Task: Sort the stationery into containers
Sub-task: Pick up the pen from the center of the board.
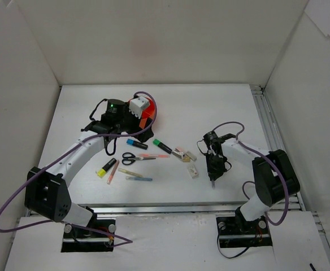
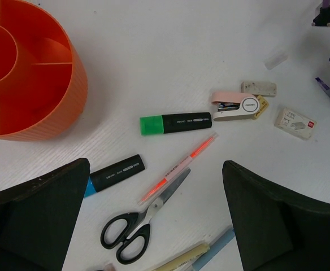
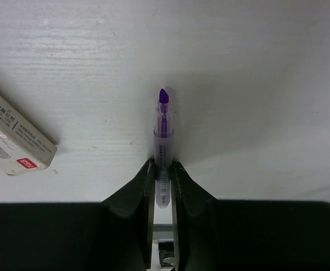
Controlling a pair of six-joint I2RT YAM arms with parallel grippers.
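My right gripper (image 3: 163, 169) is shut on the barrel of a thin purple pen (image 3: 163, 135), low over the table at the right (image 1: 213, 169). The pen's tip points away from the jaws. My left gripper (image 2: 153, 169) hangs wide open and empty above the loose stationery. Below it lie black-handled scissors (image 2: 137, 226), an orange pen (image 2: 182, 166), a blue highlighter (image 2: 114, 172) and a green highlighter (image 2: 176, 122). The orange organiser (image 2: 52, 118) stands behind it, its compartments empty as far as they show. In the top view the left gripper (image 1: 120, 127) covers most of the organiser (image 1: 149, 117).
A pink stapler (image 2: 235, 106), a beige eraser (image 2: 259, 87) and a staples box (image 2: 295, 122) lie between the arms. A yellow highlighter (image 1: 106, 167), a pink pen (image 1: 113, 173), a yellow pen (image 1: 128, 171) and a blue pen (image 1: 139, 179) lie nearer the front. White walls enclose the table.
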